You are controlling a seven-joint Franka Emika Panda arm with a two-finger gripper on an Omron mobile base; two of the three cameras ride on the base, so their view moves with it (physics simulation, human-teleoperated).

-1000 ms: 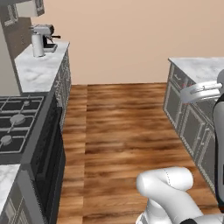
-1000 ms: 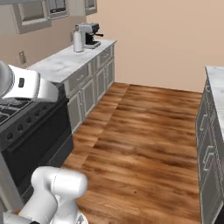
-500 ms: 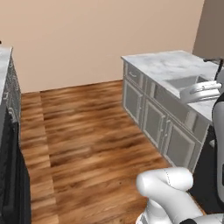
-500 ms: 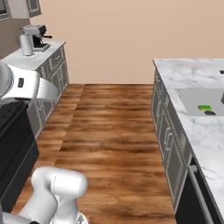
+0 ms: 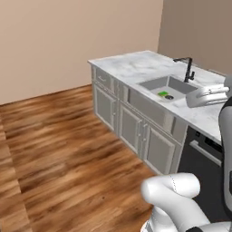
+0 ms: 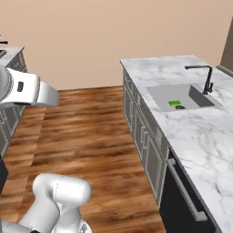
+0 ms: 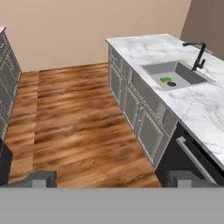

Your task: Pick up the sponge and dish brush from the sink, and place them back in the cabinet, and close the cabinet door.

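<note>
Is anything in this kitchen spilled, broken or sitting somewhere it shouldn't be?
Nothing looks spilled or broken. The one thing out of place is the green sponge lying on the floor of the sink, right beside the round drain. The marble counter around the basin and the wooden floor look tidy.

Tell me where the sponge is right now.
The sponge lies in the sink, just beside the round drain, with the black faucet at the basin's far edge.

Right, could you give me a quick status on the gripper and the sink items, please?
Gripper open, empty, well short of the sink. Sponge lies in the basin beside the drain; dish brush can't be made out. Nothing blocking the counter approach.
</note>
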